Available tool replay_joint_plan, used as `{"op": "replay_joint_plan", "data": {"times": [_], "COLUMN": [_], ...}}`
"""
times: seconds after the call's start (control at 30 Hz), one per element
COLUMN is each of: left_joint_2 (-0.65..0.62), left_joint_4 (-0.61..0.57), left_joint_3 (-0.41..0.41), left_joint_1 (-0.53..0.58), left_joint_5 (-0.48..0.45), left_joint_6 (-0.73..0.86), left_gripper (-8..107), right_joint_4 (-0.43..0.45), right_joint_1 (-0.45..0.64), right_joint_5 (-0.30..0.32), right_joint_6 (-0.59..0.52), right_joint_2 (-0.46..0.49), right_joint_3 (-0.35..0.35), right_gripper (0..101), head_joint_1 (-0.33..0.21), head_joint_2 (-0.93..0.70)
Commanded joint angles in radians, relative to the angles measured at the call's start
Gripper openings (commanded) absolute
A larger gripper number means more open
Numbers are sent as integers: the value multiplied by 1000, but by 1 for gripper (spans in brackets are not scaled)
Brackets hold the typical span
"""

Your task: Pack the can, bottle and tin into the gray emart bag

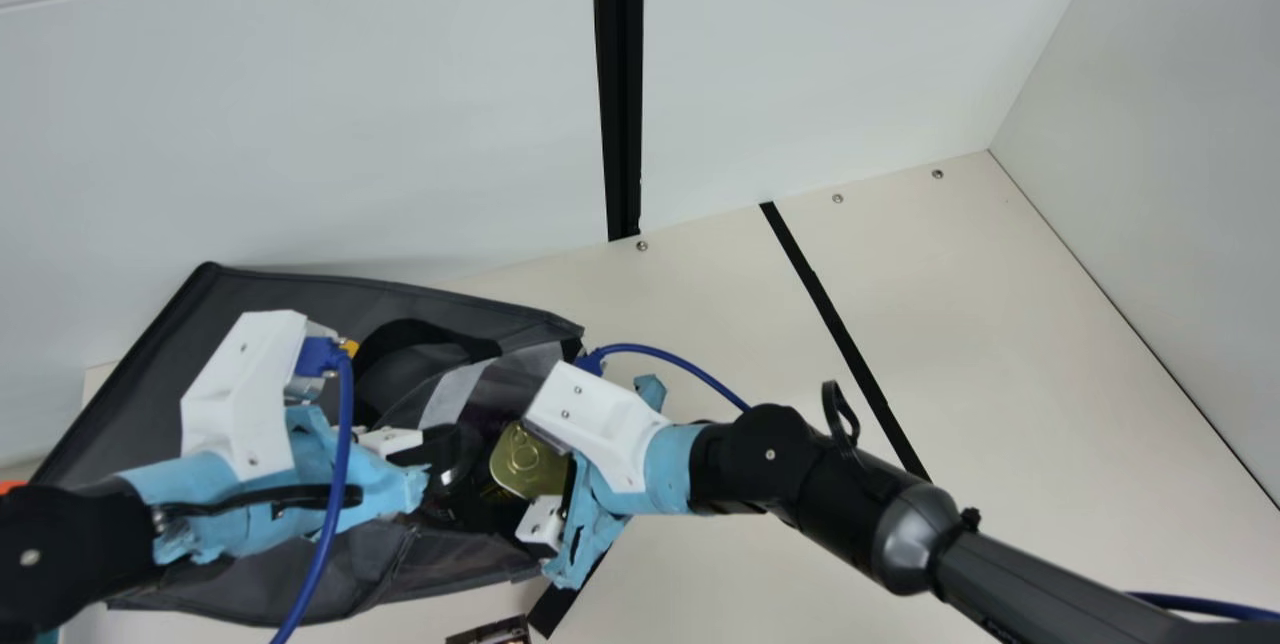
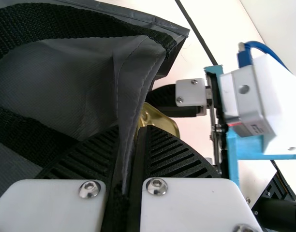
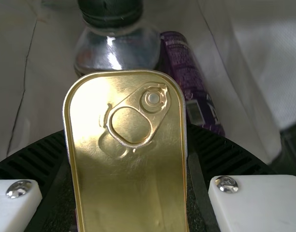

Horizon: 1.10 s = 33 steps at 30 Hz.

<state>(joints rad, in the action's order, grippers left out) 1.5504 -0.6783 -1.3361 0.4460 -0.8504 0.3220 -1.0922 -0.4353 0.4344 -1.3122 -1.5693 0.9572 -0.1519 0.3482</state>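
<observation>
You look to be on the last item, the tin: your right gripper [image 3: 126,133] has its fingers parted by the tin's width and clasps the tin [image 3: 138,188] at the mouth of the gray emart bag [image 1: 130,404], with the bottle [image 3: 116,48] and can [image 3: 186,72] already inside. Your left gripper [image 2: 133,129] is closed on the bag's edge, pinching the fabric. Next, you want to keep that edge steady, lower the tin clear of the bottle, then let go and back out.
</observation>
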Motion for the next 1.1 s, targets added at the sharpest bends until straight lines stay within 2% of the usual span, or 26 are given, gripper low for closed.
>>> {"op": "replay_joint_plan", "data": {"times": [0.0, 0.57, 1.07], "left_joint_2": [0, 0, 0], "left_joint_4": [0, 0, 2], "left_joint_3": [0, 0, 0], "left_joint_1": [0, 0, 0], "left_joint_5": [0, 0, 0], "left_joint_6": [0, 0, 0], "left_gripper": [10, 10, 10], "right_joint_4": [-11, -84, -111], "right_joint_1": [-2, -14, -14], "right_joint_5": [1, -17, -38], "right_joint_6": [-8, -77, -95], "right_joint_2": [-17, -159, -262], "right_joint_3": [13, 124, 217], "right_gripper": [0, 0, 0], "head_joint_1": [-23, -23, -23], "head_joint_2": [1, 1, 1]}}
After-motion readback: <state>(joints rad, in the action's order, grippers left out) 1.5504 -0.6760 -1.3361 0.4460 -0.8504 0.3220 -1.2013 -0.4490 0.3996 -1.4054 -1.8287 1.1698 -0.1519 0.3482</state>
